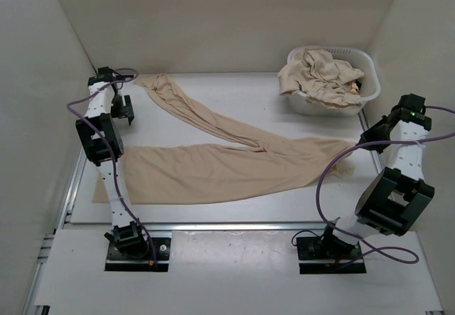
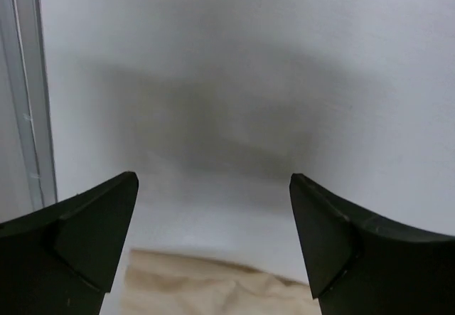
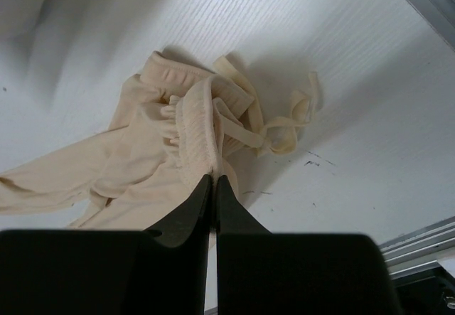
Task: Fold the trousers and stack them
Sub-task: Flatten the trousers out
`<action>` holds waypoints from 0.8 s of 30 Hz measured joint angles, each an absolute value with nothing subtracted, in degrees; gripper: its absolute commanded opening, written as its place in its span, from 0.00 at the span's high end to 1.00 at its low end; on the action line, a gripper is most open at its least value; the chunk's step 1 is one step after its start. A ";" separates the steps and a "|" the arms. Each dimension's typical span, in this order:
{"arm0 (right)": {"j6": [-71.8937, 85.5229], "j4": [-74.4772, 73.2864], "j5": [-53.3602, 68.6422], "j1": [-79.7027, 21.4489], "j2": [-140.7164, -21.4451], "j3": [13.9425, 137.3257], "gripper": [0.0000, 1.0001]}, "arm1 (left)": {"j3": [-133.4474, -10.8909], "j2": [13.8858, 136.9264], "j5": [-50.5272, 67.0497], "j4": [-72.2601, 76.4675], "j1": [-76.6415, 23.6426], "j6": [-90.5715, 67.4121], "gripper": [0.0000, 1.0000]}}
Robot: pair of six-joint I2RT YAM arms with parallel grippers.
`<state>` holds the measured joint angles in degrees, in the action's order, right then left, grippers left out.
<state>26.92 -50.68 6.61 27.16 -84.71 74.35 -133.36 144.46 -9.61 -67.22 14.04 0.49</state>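
Note:
The beige-tan trousers (image 1: 227, 169) lie spread on the white table, legs forking to the left in a V. One leg runs to the back left, the other lies along the front. The waist is at the right. My right gripper (image 1: 357, 144) is shut on the ribbed waistband (image 3: 195, 123), pinched at the fingertips in the right wrist view (image 3: 215, 178), with the drawstring (image 3: 284, 126) loose beside it. My left gripper (image 1: 126, 109) is open and empty (image 2: 213, 180) near the back-left leg end; a cloth edge (image 2: 206, 290) shows below its jaws.
A white slotted laundry basket (image 1: 370, 70) stands at the back right, holding more crumpled beige cloth (image 1: 320, 77). White walls enclose the table on three sides. A metal rail (image 2: 28, 94) runs along the left edge.

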 measured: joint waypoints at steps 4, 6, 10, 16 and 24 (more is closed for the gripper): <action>26.39 -50.28 6.59 26.87 -84.36 73.58 1.00 | -115.68 132.90 -11.00 -62.00 15.29 0.08 0.00; 26.30 -50.41 6.33 26.87 -83.70 72.60 1.00 | -103.15 123.59 -10.92 -60.97 16.99 0.08 0.00; 26.24 -51.96 3.31 26.85 -82.48 71.35 1.00 | -85.38 105.41 -11.20 -59.66 22.81 0.08 0.00; 26.72 -55.00 -4.10 27.03 -78.04 69.14 1.00 | -68.25 89.71 -12.67 -56.51 28.38 0.01 0.00; 28.75 -58.15 -6.92 31.59 -69.17 52.75 1.00 | -57.04 97.21 -12.25 -51.20 27.57 0.23 0.00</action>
